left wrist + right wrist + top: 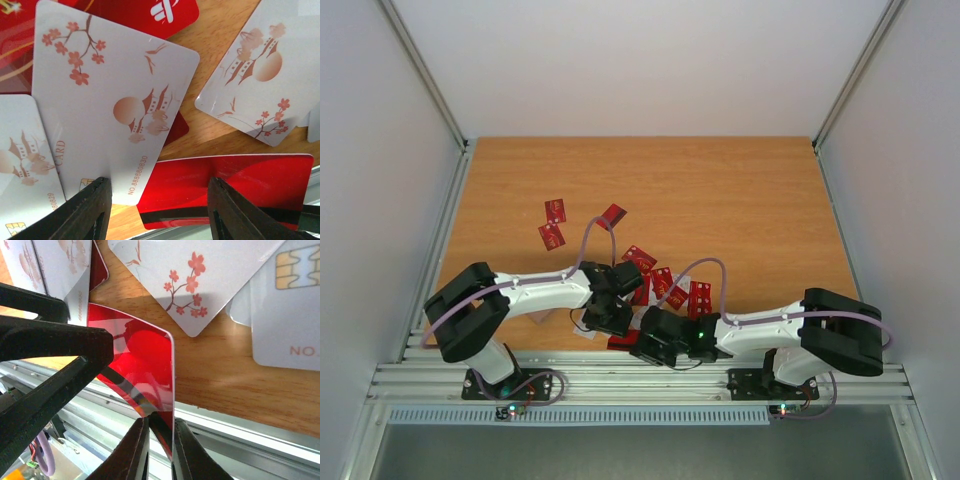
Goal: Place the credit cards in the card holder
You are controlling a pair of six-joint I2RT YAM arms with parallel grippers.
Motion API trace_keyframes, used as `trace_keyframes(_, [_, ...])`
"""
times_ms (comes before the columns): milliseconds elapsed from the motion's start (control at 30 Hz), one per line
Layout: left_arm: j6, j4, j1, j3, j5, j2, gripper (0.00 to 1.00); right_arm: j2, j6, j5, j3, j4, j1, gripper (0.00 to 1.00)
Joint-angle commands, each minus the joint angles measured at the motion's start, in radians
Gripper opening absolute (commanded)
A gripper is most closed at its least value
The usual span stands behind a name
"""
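The right end effector [159,447] is pinching the near edge of a red credit card [145,355] at the lower centre of the right wrist view. Its jaws are standing narrow, and the card is bowing up off the bench [225,380]. The left end effector [160,212] is hovering with its jaws wide over a white blossom-printed card [115,100]. In the overhead view, other credit cards [660,285] are lying overlapped at mid-bench, and three more are sitting apart toward the upper left.

white card [112,75] printed "CARD", "NO 888880830"; second white card [295,320], "NO."
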Motion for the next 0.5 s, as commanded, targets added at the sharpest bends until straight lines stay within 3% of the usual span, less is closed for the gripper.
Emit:
trace_keyframes(0, [0.012,-0.003,-0.015,-0.015,0.027,0.049,0.55,-0.024,-0.025,0.015,0.034,-0.006,-0.013,0.11])
trace_keyframes(133, [0.012,-0.018,-0.015,0.004,0.029,0.040,0.54,-0.028,-0.046,0.007,0.063,-0.054,-0.020,0.01])
trace_keyframes(467, [0.022,-0.113,-0.014,0.101,-0.033,-0.018,0.63,-0.106,-0.055,0.024,0.140,-0.327,-0.038,0.01])
